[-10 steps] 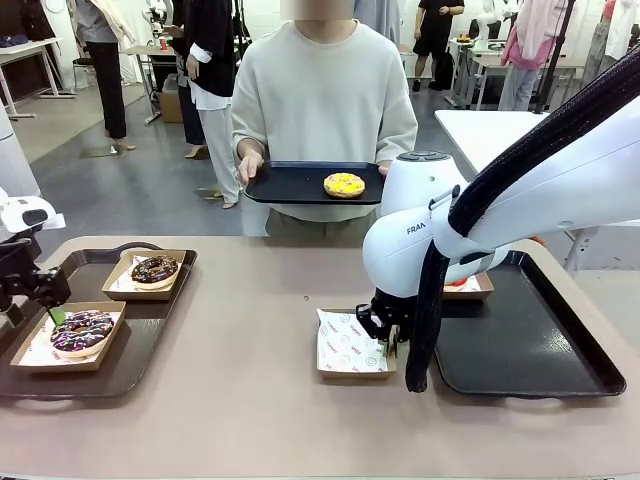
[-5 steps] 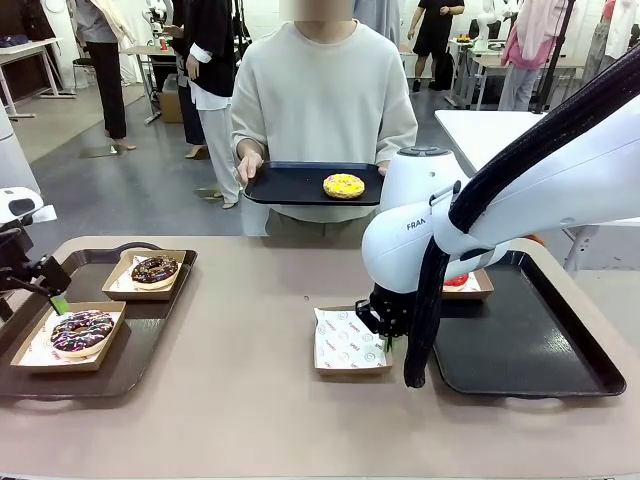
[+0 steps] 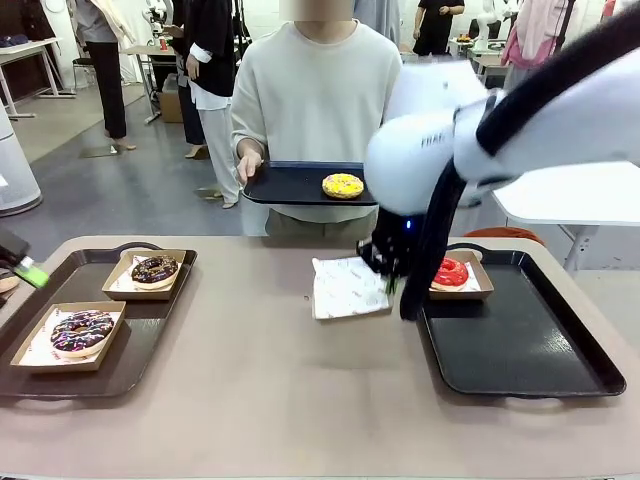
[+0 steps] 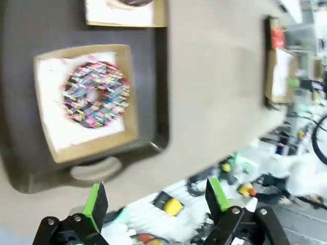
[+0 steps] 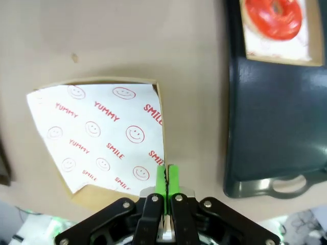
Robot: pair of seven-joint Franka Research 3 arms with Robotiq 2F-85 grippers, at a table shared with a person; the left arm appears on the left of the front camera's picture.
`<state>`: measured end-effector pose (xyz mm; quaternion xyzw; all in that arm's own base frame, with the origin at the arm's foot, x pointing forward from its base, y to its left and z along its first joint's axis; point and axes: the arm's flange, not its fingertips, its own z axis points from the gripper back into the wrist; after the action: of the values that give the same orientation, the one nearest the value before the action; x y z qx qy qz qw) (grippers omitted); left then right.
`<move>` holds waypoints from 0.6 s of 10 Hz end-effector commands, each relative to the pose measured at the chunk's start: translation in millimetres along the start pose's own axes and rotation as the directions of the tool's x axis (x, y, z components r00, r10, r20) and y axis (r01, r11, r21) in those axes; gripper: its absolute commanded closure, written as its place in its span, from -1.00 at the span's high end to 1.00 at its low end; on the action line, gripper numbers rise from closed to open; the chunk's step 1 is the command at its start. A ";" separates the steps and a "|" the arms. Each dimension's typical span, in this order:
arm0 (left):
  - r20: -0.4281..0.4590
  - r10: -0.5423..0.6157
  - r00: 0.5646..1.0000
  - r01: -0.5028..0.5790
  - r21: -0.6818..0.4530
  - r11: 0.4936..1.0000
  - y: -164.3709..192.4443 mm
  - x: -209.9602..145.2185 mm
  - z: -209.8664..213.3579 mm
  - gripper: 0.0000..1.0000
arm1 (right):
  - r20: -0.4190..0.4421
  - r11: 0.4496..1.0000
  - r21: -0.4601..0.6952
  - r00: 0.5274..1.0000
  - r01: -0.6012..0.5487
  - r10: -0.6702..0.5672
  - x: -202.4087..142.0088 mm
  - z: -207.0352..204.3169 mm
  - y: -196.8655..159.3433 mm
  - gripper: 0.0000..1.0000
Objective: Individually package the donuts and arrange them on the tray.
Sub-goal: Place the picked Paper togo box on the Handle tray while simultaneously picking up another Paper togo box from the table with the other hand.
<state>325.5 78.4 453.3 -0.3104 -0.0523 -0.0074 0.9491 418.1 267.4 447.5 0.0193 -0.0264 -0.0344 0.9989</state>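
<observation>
**Three donuts boxed, one left to package**

You have three donuts already sitting in paper-lined cardboard boxes. The chocolate-glazed donut [image 3: 155, 269] and the purple sprinkled donut [image 3: 81, 331] rest in their boxes on the left tray [image 3: 140, 355]. The red donut [image 3: 450, 272] sits boxed at the far corner of the right tray [image 3: 520, 350].

Your right gripper [image 5: 166, 176] is clamped on the rim of an empty box [image 3: 347, 288], lined with printed paper, held lifted above the table between the two trays. Your left gripper [image 4: 156, 196] is released, holding nothing, off beyond the table's edge near the left tray.

The yellow sprinkled donut [image 3: 342, 185] is unpackaged, on a small black tray [image 3: 285, 185] the person holds at the far side. By my reading, you need that donut in the empty box, then the box set on a tray.
</observation>
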 end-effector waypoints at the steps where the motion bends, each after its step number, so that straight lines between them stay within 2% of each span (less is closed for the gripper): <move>1: 0.060 0.065 0.996 -0.051 -0.211 0.976 23.9 -34.7 32.3 1.00 | -0.032 0.999 -0.033 0.999 0.034 -0.035 41.9 21.4 7.7 -1.00; 3: 0.124 0.149 0.981 -0.088 -0.403 0.911 65.4 -51.1 56.6 1.00 | -0.039 0.999 -0.044 0.999 0.032 -0.034 82.2 33.9 20.0 -1.00; 4: 0.123 0.180 0.976 -0.102 -0.472 0.876 87.5 -57.6 61.9 1.00 | -0.035 0.998 -0.055 0.999 0.037 -0.039 100.3 39.6 27.4 -1.00; 6: 0.123 0.229 0.966 -0.124 -0.555 0.822 126.1 -68.4 66.7 1.00 | -0.050 0.998 -0.048 0.998 -0.029 0.027 125.9 51.1 46.5 -1.00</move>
<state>243.2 205.8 431.0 -0.5478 -0.1064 0.1062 0.8230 530.3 286.1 494.4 0.0089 -0.0072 -0.0325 0.9994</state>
